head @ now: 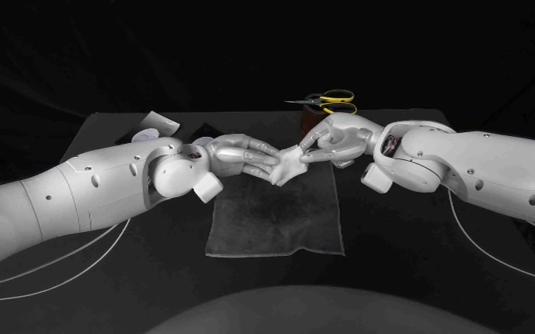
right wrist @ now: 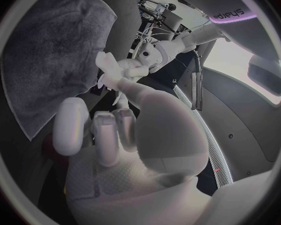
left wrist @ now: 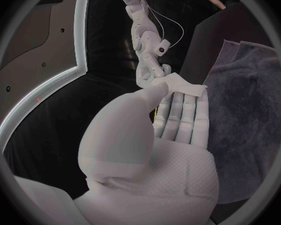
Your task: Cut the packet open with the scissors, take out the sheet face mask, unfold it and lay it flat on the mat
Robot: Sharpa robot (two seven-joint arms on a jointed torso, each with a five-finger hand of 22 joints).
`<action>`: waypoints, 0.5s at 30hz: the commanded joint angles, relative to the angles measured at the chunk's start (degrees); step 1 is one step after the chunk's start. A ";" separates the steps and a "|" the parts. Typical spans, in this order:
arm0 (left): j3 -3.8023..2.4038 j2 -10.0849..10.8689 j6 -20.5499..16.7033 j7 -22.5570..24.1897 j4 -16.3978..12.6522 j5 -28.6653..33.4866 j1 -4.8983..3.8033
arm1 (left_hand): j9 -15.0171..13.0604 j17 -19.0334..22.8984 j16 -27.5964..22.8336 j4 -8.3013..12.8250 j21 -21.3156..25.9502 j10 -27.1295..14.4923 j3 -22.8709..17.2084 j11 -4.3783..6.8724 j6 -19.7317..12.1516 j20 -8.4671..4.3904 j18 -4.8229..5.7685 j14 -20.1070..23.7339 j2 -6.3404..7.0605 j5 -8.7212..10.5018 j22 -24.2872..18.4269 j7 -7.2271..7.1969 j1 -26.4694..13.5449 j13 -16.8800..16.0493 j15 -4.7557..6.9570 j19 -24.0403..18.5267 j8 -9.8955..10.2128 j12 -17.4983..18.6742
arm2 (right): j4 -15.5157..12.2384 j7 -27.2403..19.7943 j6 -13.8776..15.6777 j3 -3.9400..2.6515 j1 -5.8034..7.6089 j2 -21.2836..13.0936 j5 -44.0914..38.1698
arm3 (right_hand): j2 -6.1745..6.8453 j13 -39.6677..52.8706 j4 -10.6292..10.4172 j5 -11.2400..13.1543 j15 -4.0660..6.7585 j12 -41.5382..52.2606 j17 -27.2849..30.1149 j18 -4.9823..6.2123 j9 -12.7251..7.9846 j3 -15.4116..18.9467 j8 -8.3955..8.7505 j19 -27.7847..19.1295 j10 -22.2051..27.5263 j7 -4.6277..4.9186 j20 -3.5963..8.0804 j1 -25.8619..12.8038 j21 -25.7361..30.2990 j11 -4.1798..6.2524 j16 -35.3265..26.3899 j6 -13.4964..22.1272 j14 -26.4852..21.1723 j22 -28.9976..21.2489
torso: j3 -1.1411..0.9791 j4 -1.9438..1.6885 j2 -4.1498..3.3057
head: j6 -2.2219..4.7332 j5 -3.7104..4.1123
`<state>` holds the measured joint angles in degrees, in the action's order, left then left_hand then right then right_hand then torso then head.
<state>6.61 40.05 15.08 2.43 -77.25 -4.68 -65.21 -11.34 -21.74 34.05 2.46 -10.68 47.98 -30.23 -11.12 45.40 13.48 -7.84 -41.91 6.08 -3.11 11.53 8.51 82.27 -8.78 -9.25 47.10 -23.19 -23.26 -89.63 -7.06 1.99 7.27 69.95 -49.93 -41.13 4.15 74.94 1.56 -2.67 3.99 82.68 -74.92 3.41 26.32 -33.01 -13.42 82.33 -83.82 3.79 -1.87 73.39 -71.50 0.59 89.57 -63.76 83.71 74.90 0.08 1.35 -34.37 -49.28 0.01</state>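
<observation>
Sheet face mask (head: 287, 165): a small, white wad, not yet spread out, held in the air between the two hands over the 12 o'clock edge of the mat (head: 279, 226). It does not touch the mat.

Left hand (head: 240, 156): at 9 o'clock of the mask. Its fingers (left wrist: 189, 116) lie extended and together under the mask's near edge, with the thumb brought against it from the other side, so the mask is gripped.

Right hand (head: 340, 139): at 2 o'clock of the mask. Its fingers are curled down and pinch the opposite edge of the mask. The two hands' fingertips almost meet.

Mat: a grey rectangular cloth lying flat on the black desk (head: 434, 233), at 6 o'clock of the hands.

Scissors (head: 329, 100): yellow-handled, lying on top of a dark holder (head: 311, 120) at 12 o'clock of the right hand, near the far edge of the desk and untouched.

White flat item (head: 159, 123): tilted, at 10 o'clock of the mat, just behind the left arm. What it is cannot be told.
</observation>
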 commanded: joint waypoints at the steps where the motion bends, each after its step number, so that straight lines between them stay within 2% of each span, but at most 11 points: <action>1: -0.04 -0.20 -0.92 2.13 -0.20 -1.12 0.00 | 0.05 -0.37 1.21 -0.22 0.49 -1.07 -0.41 -0.35 -0.19 0.17 0.94 1.26 0.84 0.32 -0.21 0.63 -1.56 -0.02 -0.30 -0.59 0.24 -0.72 | -0.32 0.50 -0.64 -0.04 0.01 0.03 -0.60 | -0.75 11.88 0.23 -0.11 0.21 0.27 -14.87 0.50 2.06 0.12 -0.40 -0.02 -4.97 -0.04 -0.15 -0.04 -0.07 0.19 0.24 -0.35 6.23 9.82 | 0.01 -0.02 -0.03 | -0.08 0.09; 3: -0.04 -0.21 -0.72 2.01 -0.23 -1.33 0.00 | -0.02 -0.64 2.08 -0.96 0.74 -1.50 0.16 -0.48 0.01 0.43 0.84 1.85 1.50 0.31 -0.36 1.21 -3.23 -0.15 -0.45 -0.74 0.03 -1.33 | -0.41 0.52 -0.50 -0.04 0.01 0.02 -0.63 | -0.75 11.93 0.30 -0.12 0.20 0.38 -14.93 0.50 2.10 0.09 -0.44 -0.03 -4.99 -0.05 -0.16 -0.12 -0.06 0.19 0.29 -0.35 6.25 9.82 | -0.02 -0.02 -0.04 | -0.11 0.11; 7: -0.04 -0.17 -0.40 1.61 -0.18 -1.67 0.00 | -0.37 -1.40 5.48 -3.02 1.46 -2.70 1.67 -0.42 0.54 1.27 -0.06 3.73 2.57 0.33 -0.90 1.28 -6.71 -0.73 -0.48 -0.64 -0.90 -4.12 | -0.48 0.46 0.01 -0.04 0.01 -0.04 -0.68 | -0.75 11.93 0.30 -0.12 0.20 0.38 -14.93 0.50 2.10 0.09 -0.44 -0.03 -4.99 -0.05 -0.16 -0.12 -0.06 0.19 0.29 -0.35 6.25 9.82 | -0.03 -0.01 -0.01 | -0.17 0.07; 9: -0.05 -0.14 -0.47 1.44 -0.13 -1.76 0.00 | -0.43 -1.48 6.17 -3.27 1.61 -2.88 1.85 -0.36 0.57 1.45 -0.29 4.05 2.56 0.31 -1.03 1.07 -6.79 -0.85 -0.43 -0.58 -1.07 -4.75 | -0.49 0.40 0.27 -0.04 0.01 -0.08 -0.68 | -0.75 11.93 0.30 -0.12 0.20 0.38 -14.93 0.50 2.10 0.09 -0.44 -0.03 -4.99 -0.05 -0.16 -0.12 -0.06 0.19 0.29 -0.35 6.25 9.82 | -0.03 -0.01 0.00 | -0.29 0.04; 12: -0.05 -0.08 -1.24 1.10 -0.08 -2.17 -0.01 | -0.72 -1.52 7.03 -3.58 1.82 -3.11 1.56 -0.21 1.44 1.70 -0.61 4.48 1.73 0.31 -1.19 0.82 -6.44 -0.94 -0.34 -0.51 -1.82 -5.54 | -0.58 0.20 0.92 -0.04 0.01 -0.16 -0.48 | -0.75 11.93 0.30 -0.12 0.20 0.38 -14.93 0.50 2.10 0.09 -0.44 -0.03 -4.99 -0.05 -0.16 -0.12 -0.06 0.19 0.29 -0.35 6.25 9.82 | -0.04 0.00 -0.02 | -0.26 0.05; 15: -0.05 0.01 -3.24 0.61 0.11 -2.71 -0.01 | -0.66 -1.51 7.70 -3.85 1.97 -3.48 1.51 -0.17 0.91 1.91 -0.87 4.77 1.59 0.32 -1.32 1.12 -6.42 -0.95 -0.30 -0.44 -1.71 -6.05 | -0.79 -0.07 1.66 -0.04 0.01 -0.37 0.25 | -0.77 11.99 0.36 -0.12 0.21 0.50 -14.99 0.45 2.14 0.06 -0.48 0.08 -5.02 -0.06 -0.16 -0.18 -0.31 0.20 0.35 -0.36 6.27 9.89 | -0.04 0.01 0.00 | -0.17 0.07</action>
<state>6.61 40.07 13.81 3.03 -77.18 -6.32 -65.21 -12.02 -23.17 41.68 -1.09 -9.04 44.84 -28.73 -11.27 46.49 15.07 -7.84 -37.46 8.07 -3.11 10.23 9.51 75.92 -9.68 -9.43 46.58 -24.84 -29.26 -90.25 -6.67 2.58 7.27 69.94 -50.19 -41.28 3.80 74.92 1.61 -2.63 3.99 82.86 -74.96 3.41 26.32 -32.95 -13.55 82.33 -83.81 3.73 -1.87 73.20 -71.50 0.59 89.74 -63.78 83.71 74.94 0.05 1.33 -34.38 -49.54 0.05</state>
